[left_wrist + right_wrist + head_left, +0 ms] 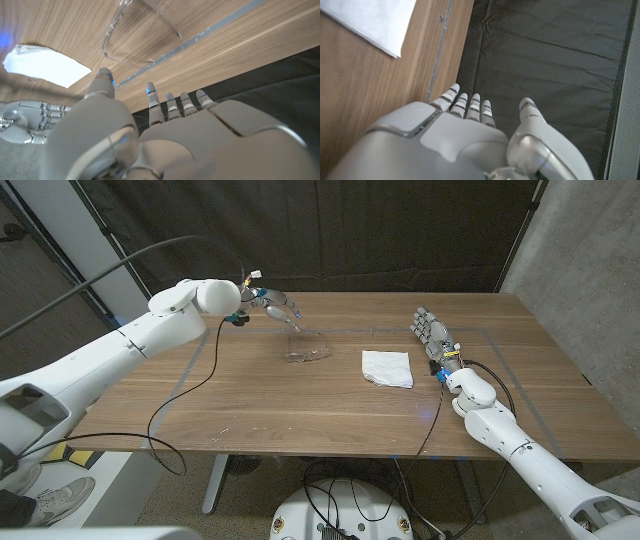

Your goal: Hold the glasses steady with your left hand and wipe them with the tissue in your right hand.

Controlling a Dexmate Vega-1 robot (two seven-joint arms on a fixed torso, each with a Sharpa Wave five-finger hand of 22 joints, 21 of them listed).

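Two hands over one wooden table (250,405): left hand (262,304) just behind the clear glasses (305,346), fingers spread, grasping nothing; right hand (431,332) beside the white tissue (387,367), released.

Left wrist: glasses (135,35) beyond spread fingers (152,97), tissue (42,64) alongside.

Right wrist: tissue (375,20) beside straight fingers (470,107).

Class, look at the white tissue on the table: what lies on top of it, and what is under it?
Nothing lies on the tissue; both hands are apart from it. It rests on the wooden table. The wood directly beneath is covered, so anything there cannot be seen.
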